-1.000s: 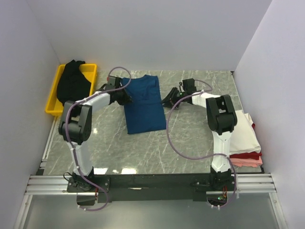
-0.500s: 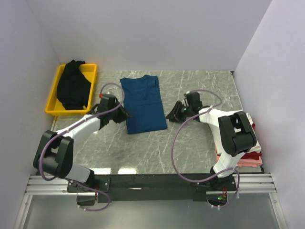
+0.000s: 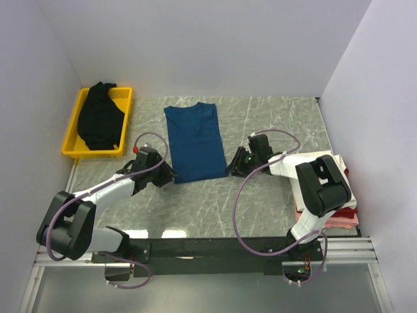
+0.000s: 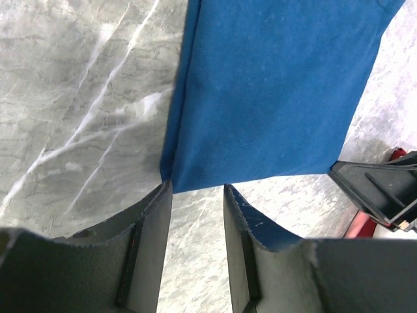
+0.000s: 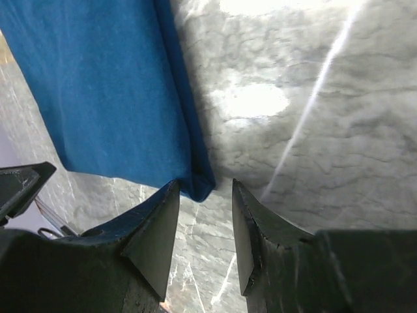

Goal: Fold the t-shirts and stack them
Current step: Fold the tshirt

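Observation:
The dark blue t-shirt (image 3: 195,142) lies flat, folded into a long strip, on the marble table; no print shows. My left gripper (image 3: 171,175) is open at its near left corner, which shows in the left wrist view (image 4: 171,176) just beyond the fingertips. My right gripper (image 3: 231,167) is open at its near right corner, seen in the right wrist view (image 5: 199,186) between the tips. The black t-shirt (image 3: 99,117) lies bunched in the yellow bin (image 3: 124,98). White (image 3: 335,179), red and pink (image 3: 339,220) folded tees are stacked at the right edge.
White walls close in the table on the left, back and right. The arm bases and a metal rail (image 3: 208,251) run along the near edge. Purple cables (image 3: 238,195) loop off both arms over the marble.
Both arms have pulled back from the shirt's upper part toward me and lowered to its near corners. The shirt now lies flatter and straighter.

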`<move>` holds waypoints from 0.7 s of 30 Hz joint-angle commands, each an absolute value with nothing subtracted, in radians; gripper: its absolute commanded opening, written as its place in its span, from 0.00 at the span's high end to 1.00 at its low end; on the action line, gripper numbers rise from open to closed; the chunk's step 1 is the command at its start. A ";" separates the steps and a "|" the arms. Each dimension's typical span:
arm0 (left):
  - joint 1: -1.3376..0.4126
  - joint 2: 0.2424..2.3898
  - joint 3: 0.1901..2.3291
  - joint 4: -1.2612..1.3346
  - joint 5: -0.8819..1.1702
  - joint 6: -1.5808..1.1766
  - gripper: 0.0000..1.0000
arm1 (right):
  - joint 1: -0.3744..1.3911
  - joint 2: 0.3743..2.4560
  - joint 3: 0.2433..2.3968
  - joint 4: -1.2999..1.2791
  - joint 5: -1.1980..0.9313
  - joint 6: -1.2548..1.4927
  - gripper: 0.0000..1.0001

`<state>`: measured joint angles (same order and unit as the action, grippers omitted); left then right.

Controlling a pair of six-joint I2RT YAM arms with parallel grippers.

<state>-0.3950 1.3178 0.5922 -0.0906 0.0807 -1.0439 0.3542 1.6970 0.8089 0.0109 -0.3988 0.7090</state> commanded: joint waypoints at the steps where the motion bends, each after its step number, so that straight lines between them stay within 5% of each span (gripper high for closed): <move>1: -0.396 1.322 0.578 -0.017 0.063 -1.060 0.57 | 0.386 1.697 0.804 0.058 -0.368 0.696 0.55; 11: -0.396 1.397 0.542 0.052 0.041 -1.071 0.57 | 0.417 1.709 0.778 0.055 -0.336 0.696 0.57; 21: -0.416 1.474 0.526 0.109 0.040 -1.088 0.58 | 0.419 1.732 0.770 0.081 -0.354 0.707 0.74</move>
<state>-0.4026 1.4429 0.5350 0.1093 0.0589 -1.0859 0.4103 1.7061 0.7834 0.0681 -0.3668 0.7128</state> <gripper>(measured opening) 0.426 0.275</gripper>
